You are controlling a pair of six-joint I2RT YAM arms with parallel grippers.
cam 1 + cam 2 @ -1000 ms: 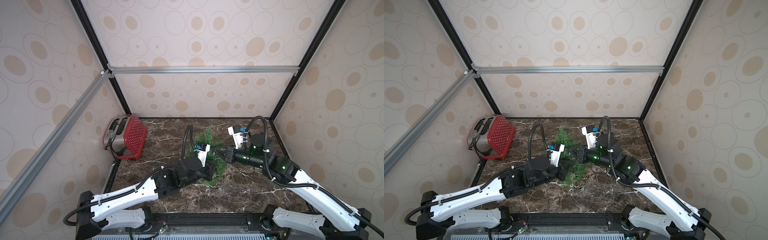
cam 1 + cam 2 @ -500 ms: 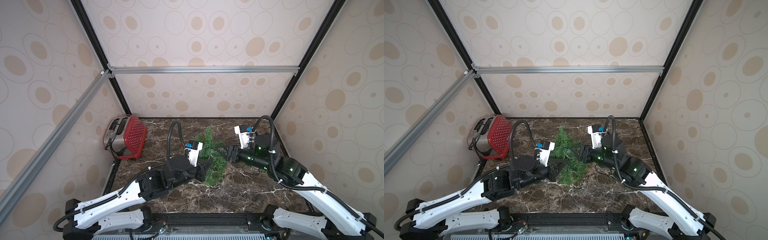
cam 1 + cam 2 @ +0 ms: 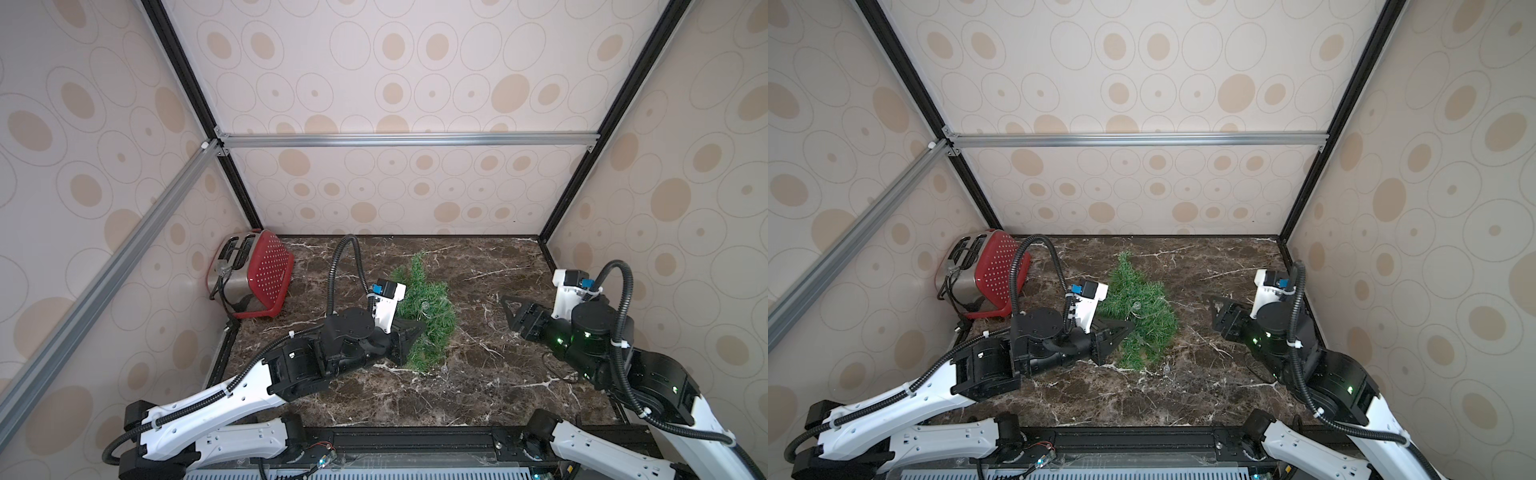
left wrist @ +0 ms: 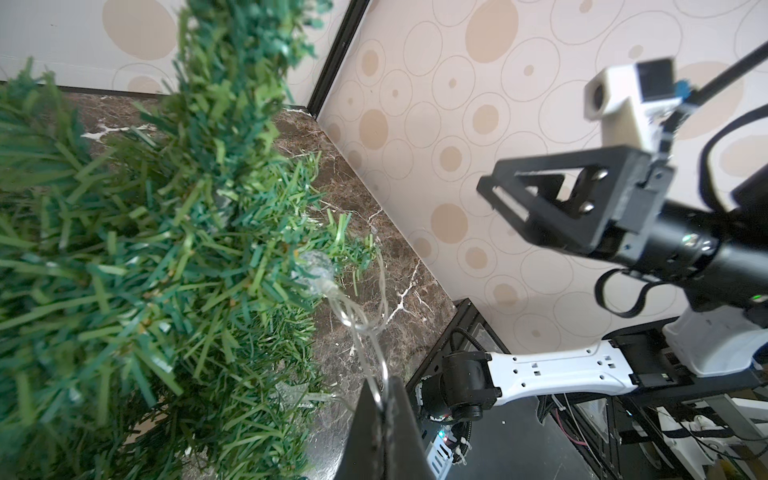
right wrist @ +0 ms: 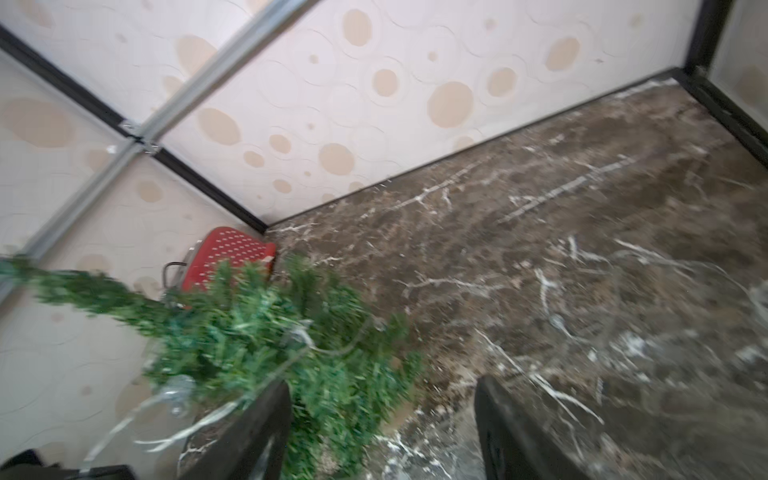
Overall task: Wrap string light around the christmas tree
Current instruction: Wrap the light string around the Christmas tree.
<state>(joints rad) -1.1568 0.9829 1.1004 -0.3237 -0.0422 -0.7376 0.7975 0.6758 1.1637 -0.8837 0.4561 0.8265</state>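
The small green christmas tree [image 3: 430,316] [image 3: 1142,320] stands mid-table, its tip towards the back wall. The string light [image 4: 360,328], a thin silvery wire with clear bulbs, hangs over its branches; one bulb [image 3: 424,305] shows among the needles. My left gripper [image 3: 419,331] [image 3: 1128,329] sits at the tree's lower left side, and in the left wrist view it [image 4: 380,401] is shut on the wire. Well to the right of the tree, my right gripper [image 3: 509,305] [image 3: 1214,307] [image 5: 382,415] is open and holds nothing. Wire and a bulb [image 5: 180,390] trail off the tree.
A red and silver toaster [image 3: 253,278] [image 3: 984,274] stands in the back left corner. Patterned walls with black frame posts close in the dark marble table [image 3: 478,399] on three sides. Black ribbed cables arch above both wrists.
My right gripper has opened and drawn back to the right, away from the tree. The left gripper stays shut at the tree, its arm shifted slightly left.
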